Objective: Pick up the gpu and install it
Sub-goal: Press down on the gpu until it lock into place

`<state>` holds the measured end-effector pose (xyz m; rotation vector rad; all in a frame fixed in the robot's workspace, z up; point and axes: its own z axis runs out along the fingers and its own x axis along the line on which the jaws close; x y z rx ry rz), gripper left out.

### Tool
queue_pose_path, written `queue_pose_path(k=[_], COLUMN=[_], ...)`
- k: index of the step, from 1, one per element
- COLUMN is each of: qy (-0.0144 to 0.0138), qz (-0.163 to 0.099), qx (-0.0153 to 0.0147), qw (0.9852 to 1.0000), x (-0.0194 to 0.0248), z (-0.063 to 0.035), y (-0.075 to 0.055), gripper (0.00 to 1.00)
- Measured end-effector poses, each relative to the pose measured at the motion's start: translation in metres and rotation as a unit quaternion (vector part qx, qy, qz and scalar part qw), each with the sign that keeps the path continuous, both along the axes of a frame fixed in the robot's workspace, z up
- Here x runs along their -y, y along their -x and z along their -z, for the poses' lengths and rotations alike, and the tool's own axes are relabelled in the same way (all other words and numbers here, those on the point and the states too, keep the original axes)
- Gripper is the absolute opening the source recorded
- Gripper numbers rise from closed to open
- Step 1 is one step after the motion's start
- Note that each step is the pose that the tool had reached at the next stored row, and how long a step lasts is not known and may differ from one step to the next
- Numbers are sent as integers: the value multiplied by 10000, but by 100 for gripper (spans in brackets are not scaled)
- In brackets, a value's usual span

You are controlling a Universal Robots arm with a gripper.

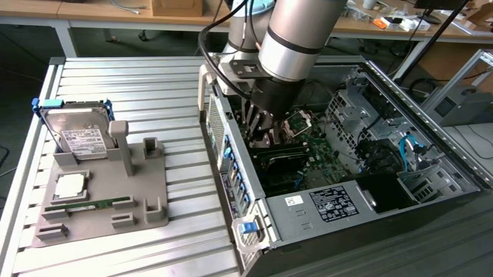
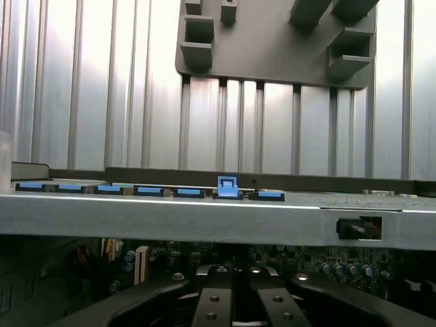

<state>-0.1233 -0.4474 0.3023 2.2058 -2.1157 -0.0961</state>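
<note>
One arm, gripper (image 1: 266, 134) down inside the open computer case (image 1: 431, 167), low over the motherboard (image 1: 324, 153) near the rear wall with the blue slot clips (image 1: 235, 173). Fingers (image 2: 221, 300) are pressed together in the wrist view, so the tool is closed; whether the gpu is pinched between them I can't tell, no card is clearly made out in that view. Judging progress: the gray holder tray (image 1: 146, 190) on the slatted table (image 1: 138, 81) has several bare slots and no dark card with a metal bracket, so the pick-up looks done and the work is at the install stage, likely seating or pressing at the expansion slot. Not confirmed seated, slot area is in view in front of the arm, with a dark card in it. Tray contents: silver hard drive (image 1: 77, 135) with white label standing upright in its blue-edged cradle, a square silver chip (image 1: 69, 184) lying flat, a narrow green memory stick (image 1: 91, 203) lying in its groove. Case contents: motherboard, black cables, blue cables (image 1: 408, 147) on the exterior view's right, a labelled power supply (image 1: 331, 205) toward the front.
</note>
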Motion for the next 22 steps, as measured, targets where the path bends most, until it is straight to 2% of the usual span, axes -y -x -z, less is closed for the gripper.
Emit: queue_pose_path(k=[11, 22], qy=[0, 0], qz=[-1, -17], qx=[1, -17], qw=[10000, 10000], x=[0, 0], z=[0, 28], y=[69, 7], gripper=[11, 11])
